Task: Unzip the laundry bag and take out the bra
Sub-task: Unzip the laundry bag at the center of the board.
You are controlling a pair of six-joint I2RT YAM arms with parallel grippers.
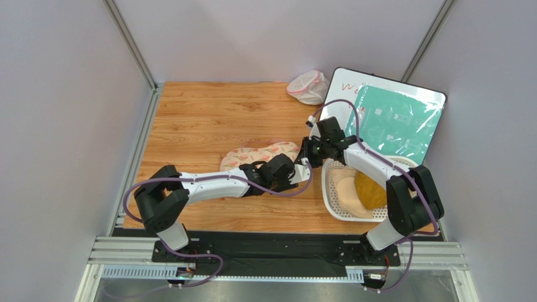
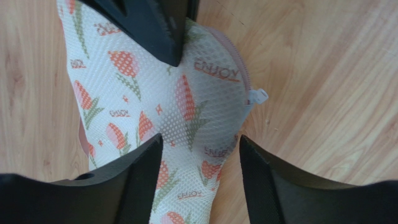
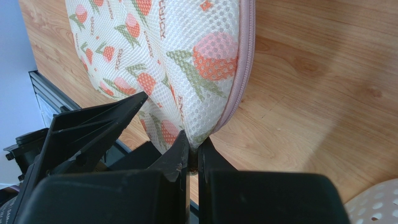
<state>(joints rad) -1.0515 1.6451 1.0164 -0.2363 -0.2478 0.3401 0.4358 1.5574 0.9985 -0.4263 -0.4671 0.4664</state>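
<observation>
**Cream printed bag between two pincers**

Wood-grain tabletop carries the laundry bag, which lies near the middle with its right end held up, its long side running left to right. Its cream mesh is printed with orange-pink tulips, green leaves and the word ENJOY, and it has pink edging.

The right pincer is closed to a sliver, nipping the tip of the bag's right end. The left pincer stands fairly wide, one finger over the fabric and the other over bare wood just beside the bag's edge, gripping nothing. A small white zip tab sticks out from the pink seam there.

To the right sits a white perforated basket holding peach and yellow items. A small white mesh pouch lies at the far edge, beside a tilted board.
</observation>
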